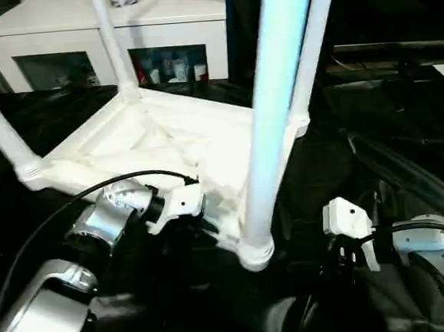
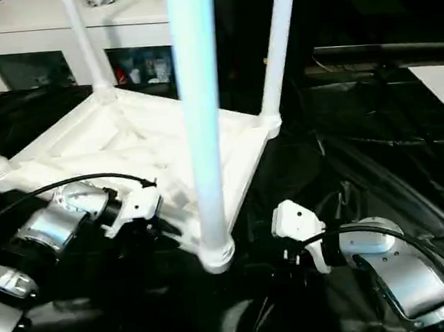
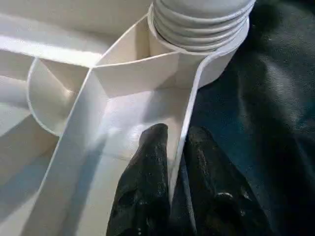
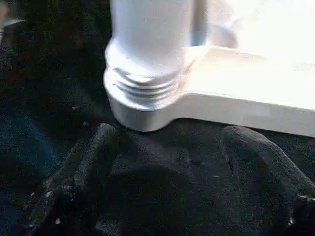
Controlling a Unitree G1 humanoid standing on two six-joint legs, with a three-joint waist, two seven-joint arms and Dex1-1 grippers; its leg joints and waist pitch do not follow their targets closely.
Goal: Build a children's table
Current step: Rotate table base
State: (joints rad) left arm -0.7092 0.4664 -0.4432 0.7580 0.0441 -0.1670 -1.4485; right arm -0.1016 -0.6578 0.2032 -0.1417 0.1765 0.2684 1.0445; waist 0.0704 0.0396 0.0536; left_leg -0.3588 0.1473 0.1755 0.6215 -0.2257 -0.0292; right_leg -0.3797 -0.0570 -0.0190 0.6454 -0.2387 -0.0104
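You see the tabletop [image 1: 166, 136] upside down at frame centre, 4 legs [image 1: 269, 124] upright in its corners. Left tool [image 3: 170, 184] pinches its rim; right tool [image 4: 167, 162] released beside the nearest leg.

L: my silver left forearm reaches forward — black two-finger left gripper [image 3: 172, 182] pinched together | R: my black two-finger right gripper [image 4: 170, 162] spread wide — hovering, holding nothing

Tabletop [image 1: 166, 139] upside down, four legs [image 1: 268, 116] upright in corners; cabinet [image 1: 104, 37] behind tabletop.
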